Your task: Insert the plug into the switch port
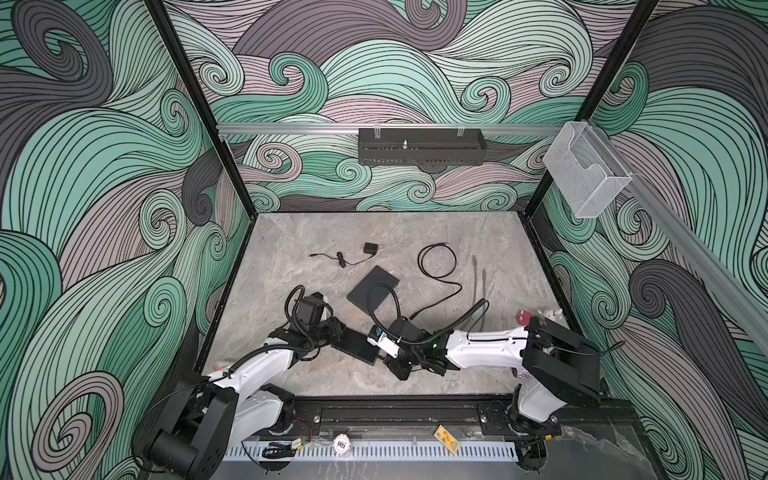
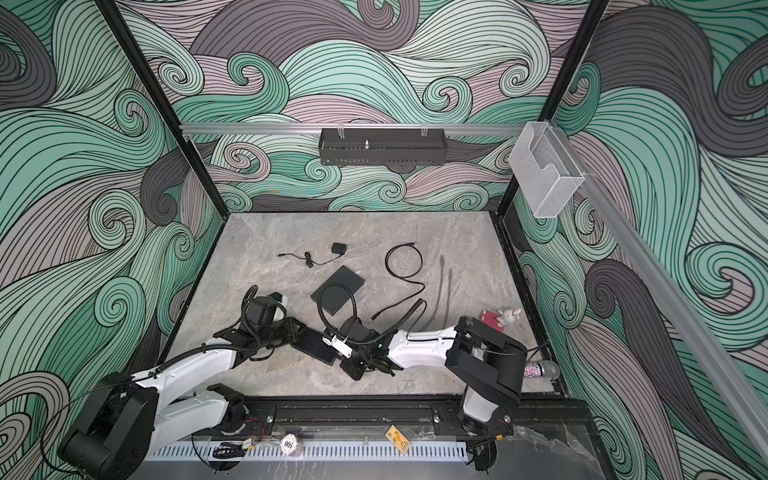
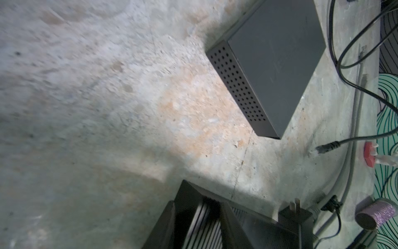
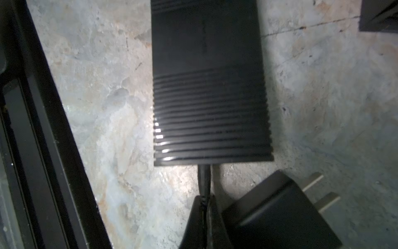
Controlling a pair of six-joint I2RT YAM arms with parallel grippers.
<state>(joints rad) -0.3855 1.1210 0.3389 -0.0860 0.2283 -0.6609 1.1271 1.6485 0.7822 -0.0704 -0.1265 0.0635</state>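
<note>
Plainly, the coming move turned on one line: in both top views the switch (image 1: 356, 347) lay on the table (image 1: 415, 241) with its long axis running ten-to-four o'clock, and its four o'clock end faced the right arm, which was the nearer to the port. The right gripper (image 4: 203, 202) was pinched closed on the plug (image 4: 203, 179), so the switch sat at about ten o'clock from it. The plug's tip met the middle of the switch's near edge, and I judged it to be at the port mouth, though its depth could not be told. The left gripper (image 3: 206, 224) straddled the ten o'clock end, but whether it truly clamped there could not be told. Only the right wrist view showed plug meeting switch, with the power adapter (image 4: 280, 215) just beside. The top views hid that joint beneath the wrist.
</note>
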